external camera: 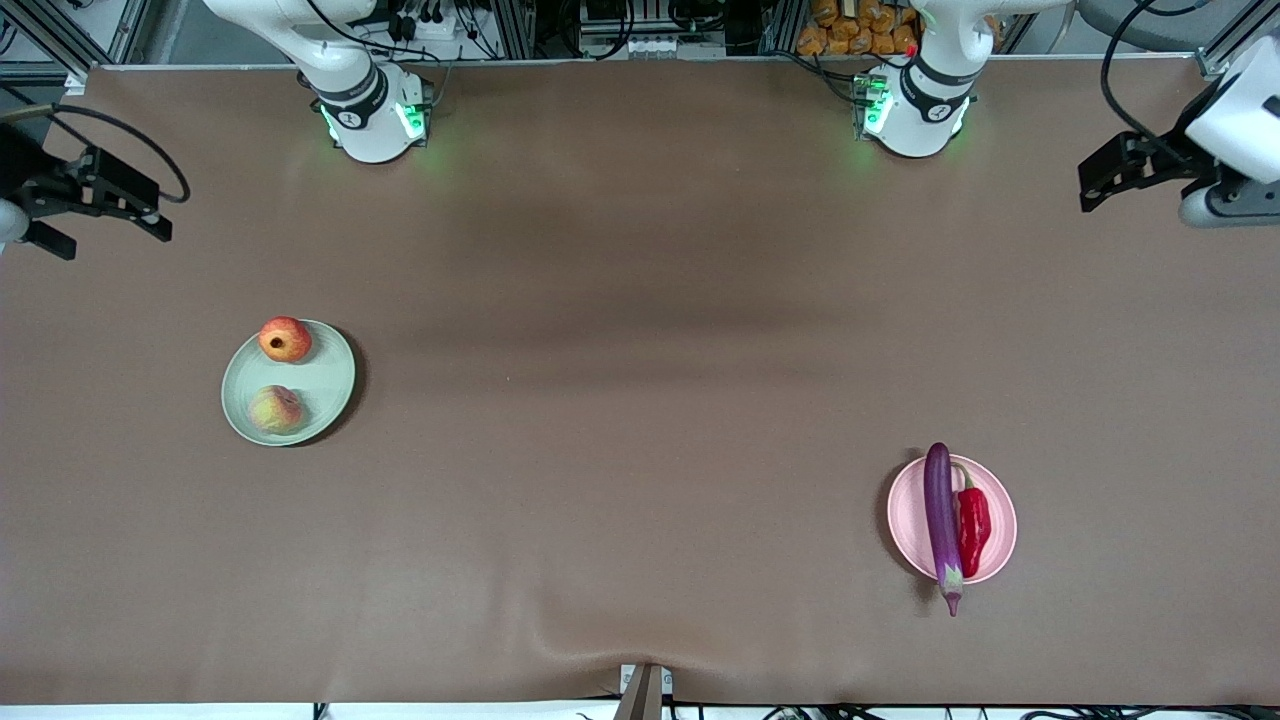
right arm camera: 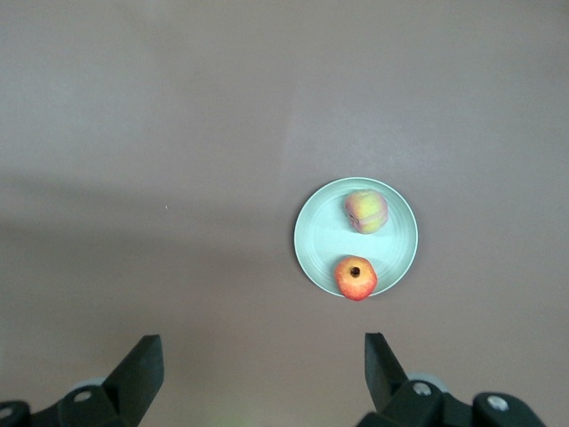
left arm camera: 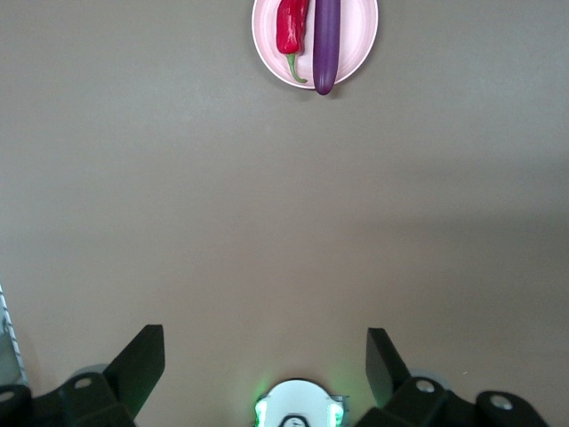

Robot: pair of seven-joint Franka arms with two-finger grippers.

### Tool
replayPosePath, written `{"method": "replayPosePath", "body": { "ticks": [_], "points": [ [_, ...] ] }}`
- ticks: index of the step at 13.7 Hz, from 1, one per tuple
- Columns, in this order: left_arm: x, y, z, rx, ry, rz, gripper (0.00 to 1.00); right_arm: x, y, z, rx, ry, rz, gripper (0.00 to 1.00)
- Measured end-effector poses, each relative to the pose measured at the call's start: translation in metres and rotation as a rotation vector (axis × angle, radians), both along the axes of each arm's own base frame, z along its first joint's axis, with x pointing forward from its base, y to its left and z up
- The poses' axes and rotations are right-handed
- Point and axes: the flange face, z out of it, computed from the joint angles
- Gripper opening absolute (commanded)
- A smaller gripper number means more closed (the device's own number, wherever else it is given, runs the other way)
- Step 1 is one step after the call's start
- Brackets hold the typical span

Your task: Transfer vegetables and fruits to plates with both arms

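The pomegranate [external camera: 285, 339] and the peach [external camera: 276, 409] lie on the mint green plate [external camera: 330, 385] toward the right arm's end. The purple eggplant [external camera: 940, 515] and the red chili [external camera: 973, 522] lie side by side on the pink plate [external camera: 905, 515] toward the left arm's end. My right gripper [external camera: 110, 215] is open and empty, high over its table end. My left gripper [external camera: 1095, 185] is open and empty, high over its own end. The right wrist view shows the green plate [right arm camera: 320, 236] past the open right gripper [right arm camera: 263, 356]. The left wrist view shows the pink plate [left arm camera: 356, 36] past the open left gripper [left arm camera: 265, 356].
The brown table cover [external camera: 640, 400] is bare between the two plates. The arm bases [external camera: 375, 115] [external camera: 915, 105] stand along the table's edge farthest from the front camera. The eggplant's stem end overhangs the pink plate's rim on the side nearer the front camera.
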Motion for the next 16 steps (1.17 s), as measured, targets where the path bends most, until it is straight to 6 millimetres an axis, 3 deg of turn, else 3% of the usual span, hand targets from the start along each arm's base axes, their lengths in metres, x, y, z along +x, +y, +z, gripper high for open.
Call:
{"method": "replayPosePath", "body": {
  "ticks": [2,4,9,16],
  "points": [
    [0.002,0.021,0.0,-0.005,0.003,0.005,1.0,-0.01,-0.007,0.006,0.0,-0.017,0.01,1.0],
    [0.002,0.028,0.0,-0.011,0.004,0.015,1.0,-0.016,-0.008,0.012,0.0,-0.018,0.012,1.0],
    [0.001,0.016,0.0,-0.017,0.004,-0.008,1.0,-0.016,-0.007,0.005,-0.002,0.001,0.019,1.0],
    [0.001,0.017,0.0,-0.025,0.005,-0.004,1.0,-0.017,-0.011,0.004,-0.009,0.011,0.016,1.0]
  ]
}}
